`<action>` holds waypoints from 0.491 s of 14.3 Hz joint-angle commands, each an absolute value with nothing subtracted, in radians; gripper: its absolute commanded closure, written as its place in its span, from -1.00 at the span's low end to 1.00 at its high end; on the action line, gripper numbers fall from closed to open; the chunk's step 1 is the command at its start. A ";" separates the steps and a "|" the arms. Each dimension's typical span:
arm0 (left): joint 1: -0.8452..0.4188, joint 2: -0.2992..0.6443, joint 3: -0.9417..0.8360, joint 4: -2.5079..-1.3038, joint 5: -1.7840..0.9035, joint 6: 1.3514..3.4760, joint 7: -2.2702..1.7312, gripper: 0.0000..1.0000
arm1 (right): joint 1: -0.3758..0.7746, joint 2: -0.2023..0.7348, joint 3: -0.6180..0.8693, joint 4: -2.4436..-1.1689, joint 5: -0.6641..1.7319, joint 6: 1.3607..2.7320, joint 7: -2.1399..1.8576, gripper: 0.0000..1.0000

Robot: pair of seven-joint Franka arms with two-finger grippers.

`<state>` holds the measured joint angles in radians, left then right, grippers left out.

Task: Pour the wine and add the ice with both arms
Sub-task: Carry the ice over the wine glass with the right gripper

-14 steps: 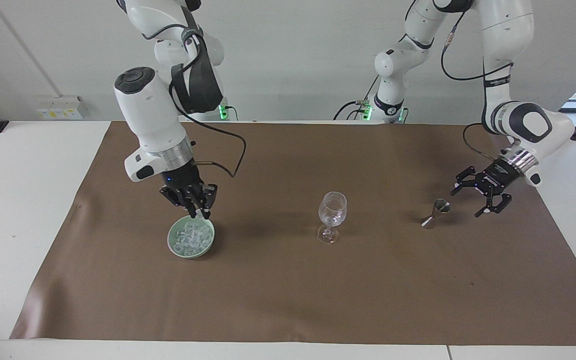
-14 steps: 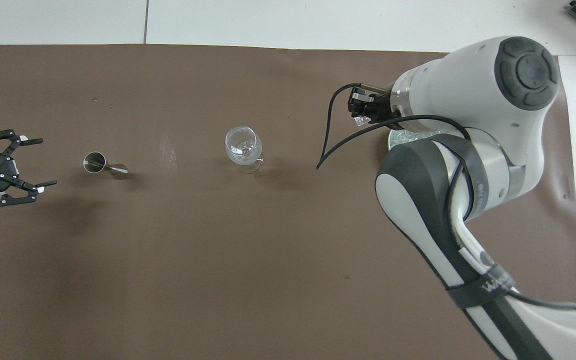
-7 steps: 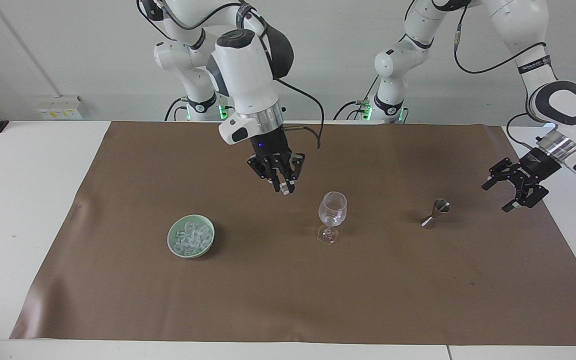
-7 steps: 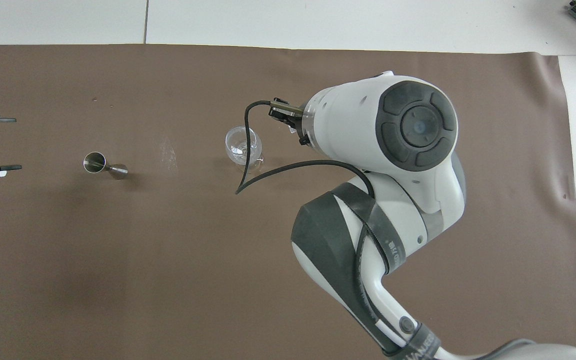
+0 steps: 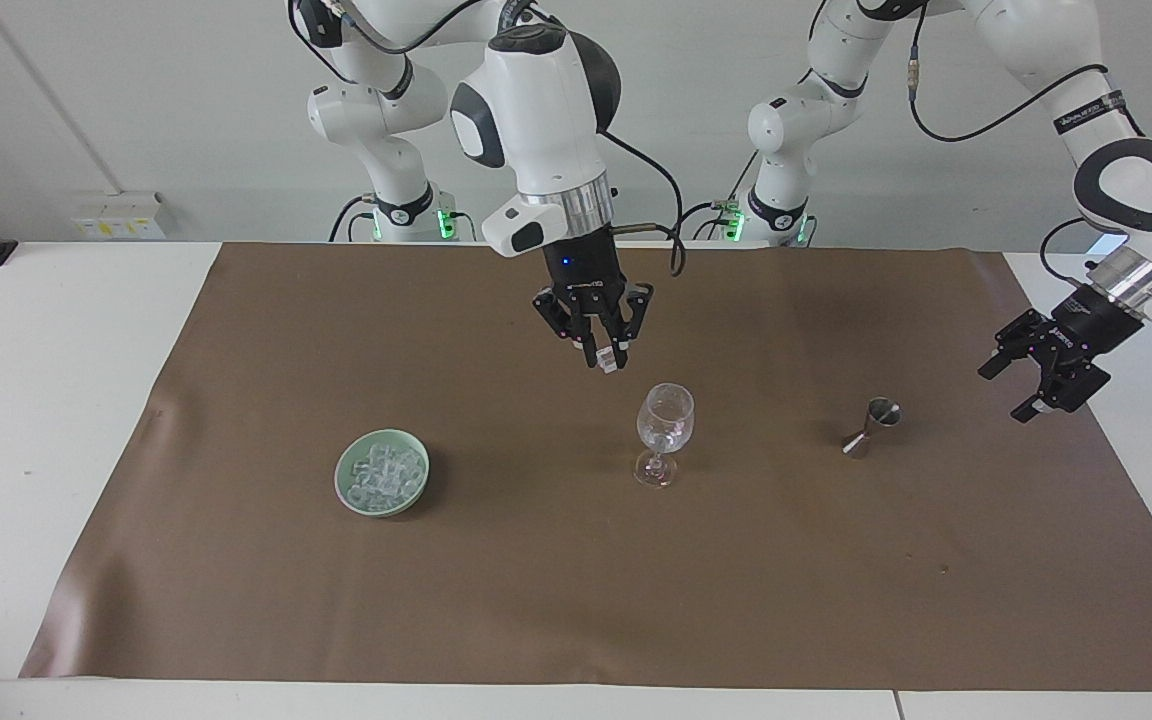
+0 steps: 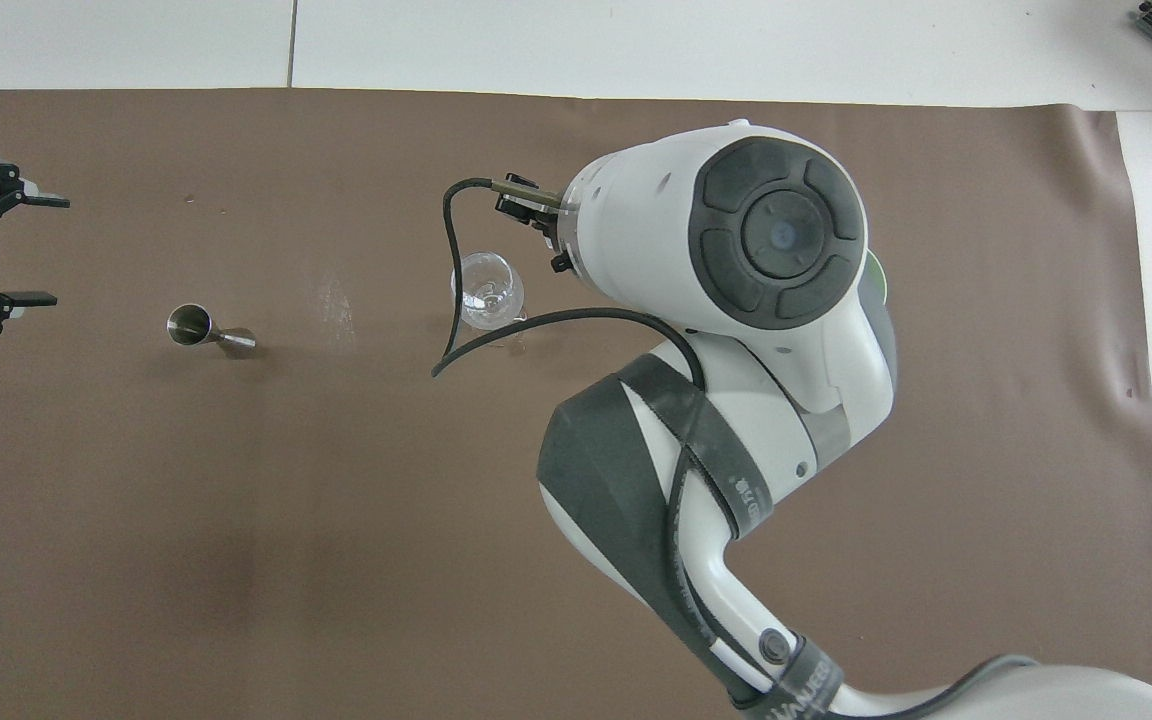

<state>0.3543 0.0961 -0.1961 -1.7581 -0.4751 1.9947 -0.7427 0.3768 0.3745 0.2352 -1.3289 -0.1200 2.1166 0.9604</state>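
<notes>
Two tools: right tool (image 5: 604,357) grips ice cube (image 5: 611,361) above mat; left tool (image 5: 1054,372) wide near jigger (image 5: 870,425).

No lettering can be read with certainty: a dark band (image 6: 736,490) on the right arm (image 6: 766,330), well up from its claw, carries pale print too small to make out.

Right arm (image 5: 536,110) bent down over mid-table, gripper (image 5: 604,358) pointing down, fingertips pinched together. Left arm (image 5: 1131,180) waiting, raised at its own end, gripper (image 5: 1041,375) spread wide.
</notes>
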 commanded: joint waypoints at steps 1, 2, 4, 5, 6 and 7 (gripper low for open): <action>0.319 0.063 -0.181 -1.755 -0.398 1.968 -0.648 -1.00 | 0.434 0.457 0.230 -1.239 -0.208 2.097 1.060 0.91; 0.310 0.057 -0.183 -1.749 -0.361 1.967 -0.631 -1.00 | 0.443 0.463 0.229 -1.236 -0.210 2.100 1.072 0.91; 0.278 0.038 -0.183 -1.749 -0.309 1.962 -0.588 -1.00 | 0.469 0.471 0.224 -1.236 -0.215 2.106 1.094 0.91; 0.267 0.028 -0.183 -1.747 -0.263 1.954 -0.554 -1.00 | 0.483 0.485 0.224 -1.235 -0.230 2.109 1.115 0.91; 0.247 0.017 -0.183 -1.747 -0.220 1.939 -0.516 -1.00 | 0.492 0.491 0.224 -1.235 -0.256 2.109 1.149 0.91; 0.232 0.006 -0.184 -1.749 -0.195 1.933 -0.476 -1.00 | 0.491 0.488 0.225 -1.238 -0.270 2.097 1.152 0.91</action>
<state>0.2703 0.0346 -0.1963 -1.7556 -0.2602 1.9749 -0.5460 0.4777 0.4633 0.2304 -1.2732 -0.2254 2.1167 1.1094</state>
